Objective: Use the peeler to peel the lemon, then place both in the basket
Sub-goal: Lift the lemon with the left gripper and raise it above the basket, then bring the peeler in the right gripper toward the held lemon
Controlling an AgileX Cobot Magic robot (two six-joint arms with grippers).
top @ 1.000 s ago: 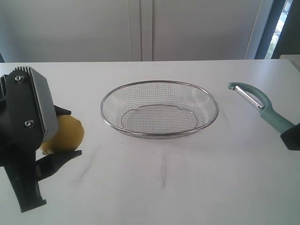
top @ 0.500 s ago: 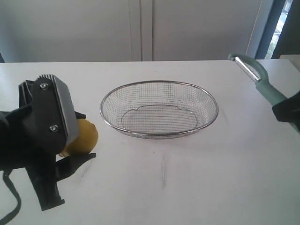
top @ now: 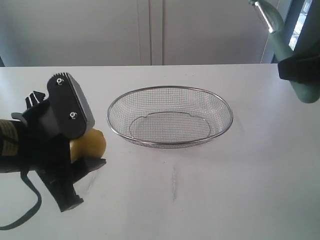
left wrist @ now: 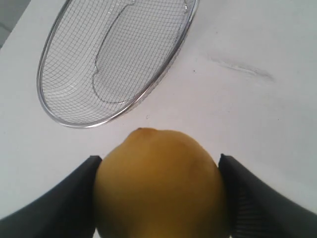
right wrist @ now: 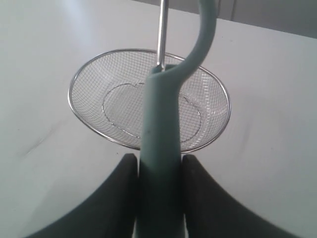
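left gripper [left wrist: 158,158] clamps the small bright yellow lemon [left wrist: 158,193], right gripper [right wrist: 159,159] the slim teal-handled peeler [right wrist: 159,109]; i fear the lemon squirts free under blade pressure

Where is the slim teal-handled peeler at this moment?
In the exterior view the slim teal-handled peeler is held aloft at the upper right, clamped in the right gripper, above and right of the silver wire-mesh basket.
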